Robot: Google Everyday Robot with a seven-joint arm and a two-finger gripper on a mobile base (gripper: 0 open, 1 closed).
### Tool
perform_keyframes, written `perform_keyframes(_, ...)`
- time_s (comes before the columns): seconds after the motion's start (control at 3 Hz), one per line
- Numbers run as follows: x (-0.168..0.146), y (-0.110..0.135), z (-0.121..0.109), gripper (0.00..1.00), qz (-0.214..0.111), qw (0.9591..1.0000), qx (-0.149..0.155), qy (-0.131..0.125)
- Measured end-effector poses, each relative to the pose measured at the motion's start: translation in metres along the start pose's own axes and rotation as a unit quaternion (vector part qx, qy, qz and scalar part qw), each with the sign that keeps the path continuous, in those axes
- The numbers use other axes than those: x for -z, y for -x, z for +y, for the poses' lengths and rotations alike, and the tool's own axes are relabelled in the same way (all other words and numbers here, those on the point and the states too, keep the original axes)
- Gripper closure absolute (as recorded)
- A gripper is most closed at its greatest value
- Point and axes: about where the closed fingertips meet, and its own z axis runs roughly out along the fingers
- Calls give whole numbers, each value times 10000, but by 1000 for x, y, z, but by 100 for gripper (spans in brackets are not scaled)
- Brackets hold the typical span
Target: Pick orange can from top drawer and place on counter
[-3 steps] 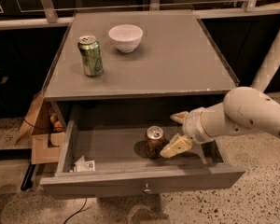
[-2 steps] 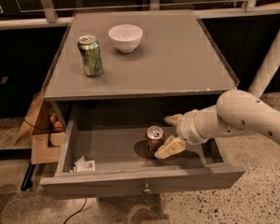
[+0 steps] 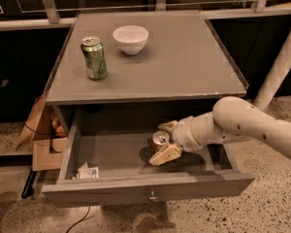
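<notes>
The orange can (image 3: 160, 138) stands upright on the floor of the open top drawer (image 3: 148, 187), right of its middle, silver top showing. My gripper (image 3: 158, 144) reaches into the drawer from the right on the white arm. It is open, with one pale finger (image 3: 168, 126) behind the can and the other (image 3: 164, 154) in front of it, close to its sides. The can's lower body is partly hidden by the front finger. The counter (image 3: 184, 62) is the grey top above the drawer.
A green can (image 3: 94, 58) and a white bowl (image 3: 130, 39) stand on the counter's back left. A small white packet (image 3: 88, 171) lies in the drawer's front left corner. A cardboard box (image 3: 43, 140) sits on the floor at left. A white post (image 3: 281, 62) rises at right.
My gripper has moved left inside the drawer, from beside the orange can to straddling it. The can, green can and bowl have not moved.
</notes>
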Motion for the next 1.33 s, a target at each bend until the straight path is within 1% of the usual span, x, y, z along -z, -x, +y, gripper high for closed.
perform_keyframes(0.33, 0, 0, 0, 45, -1, 10000, 0, 5)
perform_keyframes(1.0, 0, 0, 0, 91, -2, 10000, -1, 6)
perform_keyframes(1.33, 0, 0, 0, 100, -5, 10000, -6, 10)
